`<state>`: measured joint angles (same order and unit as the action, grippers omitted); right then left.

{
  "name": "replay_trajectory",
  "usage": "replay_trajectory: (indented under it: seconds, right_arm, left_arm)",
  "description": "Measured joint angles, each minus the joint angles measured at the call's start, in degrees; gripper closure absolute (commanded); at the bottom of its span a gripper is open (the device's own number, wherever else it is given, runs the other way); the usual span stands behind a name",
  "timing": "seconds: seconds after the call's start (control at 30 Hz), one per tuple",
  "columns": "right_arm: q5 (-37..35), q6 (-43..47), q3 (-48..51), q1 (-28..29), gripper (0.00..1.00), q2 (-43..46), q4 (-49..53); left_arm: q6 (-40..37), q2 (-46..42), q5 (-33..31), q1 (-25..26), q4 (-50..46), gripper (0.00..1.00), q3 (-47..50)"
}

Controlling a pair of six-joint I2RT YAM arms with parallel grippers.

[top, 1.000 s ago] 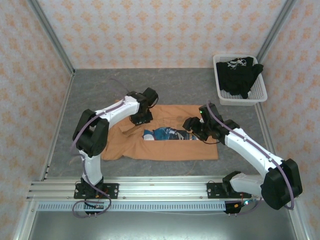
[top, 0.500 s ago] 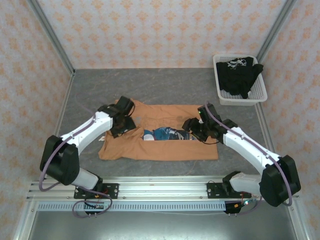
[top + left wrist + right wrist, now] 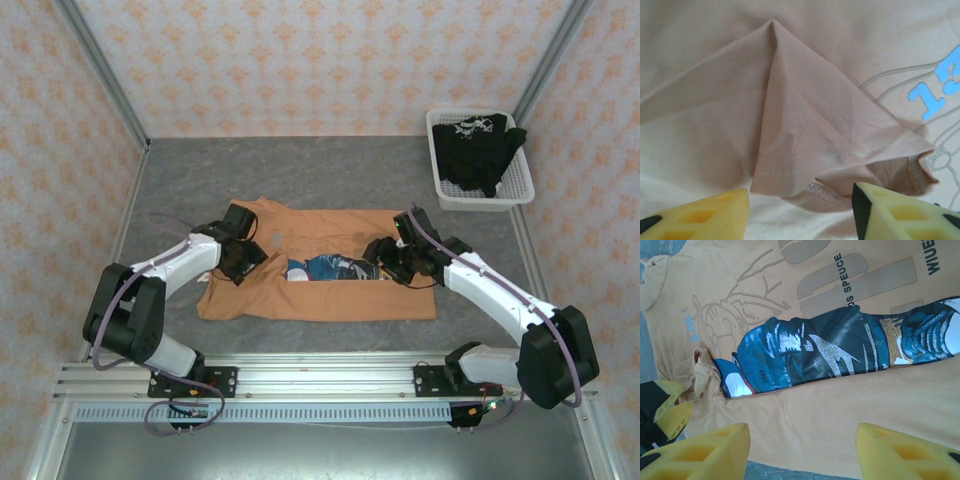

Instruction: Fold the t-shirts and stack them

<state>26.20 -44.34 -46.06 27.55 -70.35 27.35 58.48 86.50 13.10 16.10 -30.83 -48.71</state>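
Soft orange cloth t-shirt (image 3: 320, 292) is found spread flat on the grey speckled table (image 3: 300, 175), right under both grippers. Its blue-and-white cartoon figure print (image 3: 335, 268) is half hidden, since a flap of plain orange cloth is lapped over the near side of it. Grey lettering can be made out on the far side of the print in the right wrist view.

In that view the right gripper (image 3: 800, 435) is seen with its yellow fingers (image 3: 715, 450) spread wide and nothing caught between them. The shirt (image 3: 840, 415) is lying just ahead of and below the tips.

The left gripper (image 3: 240, 262) is moving over the shirt's left sleeve area, so the print is bracketed by the two grippers. From the left wrist view the left gripper (image 3: 799, 197) is likewise released, jaws well apart. A sleeve (image 3: 810, 130) folded into a pointed triangle with a stitched hem is sitting just ahead of the gap. Whether the cloth is actually touched by the tips can't be told. A bit of light blue print is visible off to the right of that gripper.

The soft black t-shirt with white print (image 3: 478, 150) is bundled inside the white plastic mesh basket (image 3: 480, 203), far beyond the right gripper in the back right corner, well apart from the orange one
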Motion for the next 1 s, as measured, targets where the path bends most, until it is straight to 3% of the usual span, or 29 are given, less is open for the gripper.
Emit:
replay_trajectory:
  seconds: [0.13,0.27,0.33,1.0]
  right_arm:
    - [-0.02,0.00,0.00,0.00,0.42,0.33,0.00]
    - [0.00,0.00,0.00,0.00,0.42,0.74,0.00]
    - [0.00,0.00,0.00,0.00,0.42,0.83,0.00]
    - [0.02,0.00,0.00,0.00,0.42,0.66,0.00]
  left_arm:
    - [-0.24,2.60,-0.72,-0.52,-0.26,0.70,-1.53]
    - [-1.20,3.37,-2.23,-0.90,-0.92,0.94,-4.26]
    - [-1.46,3.56,-3.08,-1.11,-1.44,0.99,-5.64]
    - [-3.10,16.76,-4.46,-6.14,-5.77,0.97,-19.37]
